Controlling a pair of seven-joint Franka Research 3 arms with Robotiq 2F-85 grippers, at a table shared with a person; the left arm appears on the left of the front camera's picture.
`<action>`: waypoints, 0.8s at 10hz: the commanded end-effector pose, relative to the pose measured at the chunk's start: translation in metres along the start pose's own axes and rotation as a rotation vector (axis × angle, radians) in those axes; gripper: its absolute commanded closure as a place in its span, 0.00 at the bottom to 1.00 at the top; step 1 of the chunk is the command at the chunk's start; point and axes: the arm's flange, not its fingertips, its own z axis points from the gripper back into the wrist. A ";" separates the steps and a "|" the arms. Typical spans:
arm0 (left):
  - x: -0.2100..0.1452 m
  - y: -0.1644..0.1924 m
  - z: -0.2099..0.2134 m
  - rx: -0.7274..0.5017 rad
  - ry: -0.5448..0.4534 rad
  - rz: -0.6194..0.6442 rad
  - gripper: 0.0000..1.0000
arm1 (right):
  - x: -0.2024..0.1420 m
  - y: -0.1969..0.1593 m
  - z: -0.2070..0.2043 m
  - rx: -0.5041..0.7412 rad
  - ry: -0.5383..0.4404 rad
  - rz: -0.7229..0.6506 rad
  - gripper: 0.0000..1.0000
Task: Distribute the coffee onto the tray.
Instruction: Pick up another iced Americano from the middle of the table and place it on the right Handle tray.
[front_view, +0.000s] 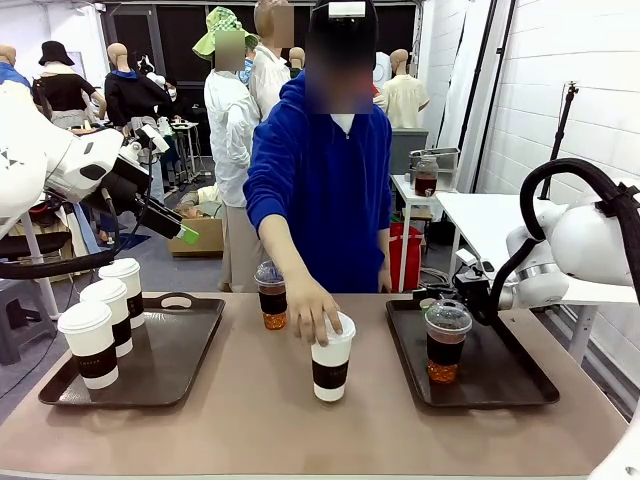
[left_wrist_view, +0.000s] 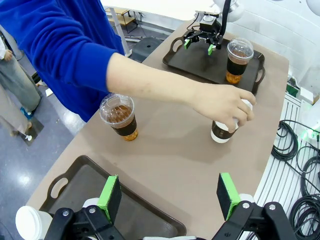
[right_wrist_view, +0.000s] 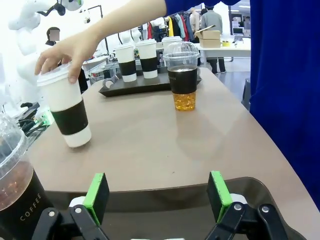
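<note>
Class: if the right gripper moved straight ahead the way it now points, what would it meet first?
Probably the clear domed cup standing on the table; it sits nearly dead ahead of the right gripper. Depth is unclear, so it might slip past.

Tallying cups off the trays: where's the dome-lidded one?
Front view: the dome-lidded cup stands on the table between the left tray and the right tray, just left of the paper cup under the person's hand.

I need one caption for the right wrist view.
A person's hand holds a white lidded paper cup on the tan table.
</note>
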 end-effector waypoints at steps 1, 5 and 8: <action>-0.001 0.001 0.000 -0.009 -0.002 0.002 0.00 | -0.001 0.002 0.002 -0.002 -0.003 0.008 0.00; -0.001 0.001 0.000 -0.009 -0.002 0.002 0.00 | -0.001 0.002 0.002 -0.002 -0.003 0.008 0.00; -0.001 0.001 0.000 -0.009 -0.002 0.002 0.00 | -0.001 0.000 0.003 -0.005 -0.001 0.000 0.00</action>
